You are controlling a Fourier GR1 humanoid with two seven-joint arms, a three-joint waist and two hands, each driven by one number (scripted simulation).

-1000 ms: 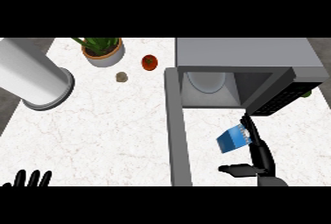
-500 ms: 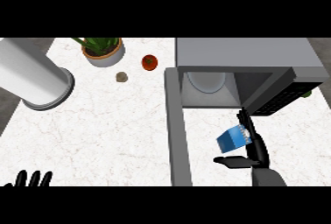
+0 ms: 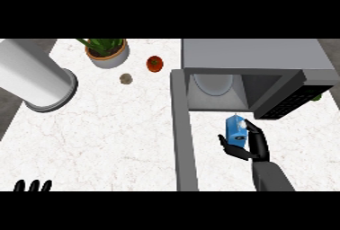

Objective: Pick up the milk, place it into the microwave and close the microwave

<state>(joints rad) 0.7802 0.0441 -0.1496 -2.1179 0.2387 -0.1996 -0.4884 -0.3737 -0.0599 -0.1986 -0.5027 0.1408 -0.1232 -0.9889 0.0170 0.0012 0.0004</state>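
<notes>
The right hand is curled round the blue milk, thumb on its left side. Since 0.5 s ago, hand and carton have risen toward the microwave, now just below its open cavity. Inside, only the turntable shows. The door stands open. The left hand rests open at lower left.

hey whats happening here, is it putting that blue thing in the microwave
Looks that way. The right robot hand is curled round a small blue milk carton just in front of the grey microwave, whose door stands open. The carton is not inside yet. The left robot hand rests open at the lower left edge of the white marble counter.
</notes>
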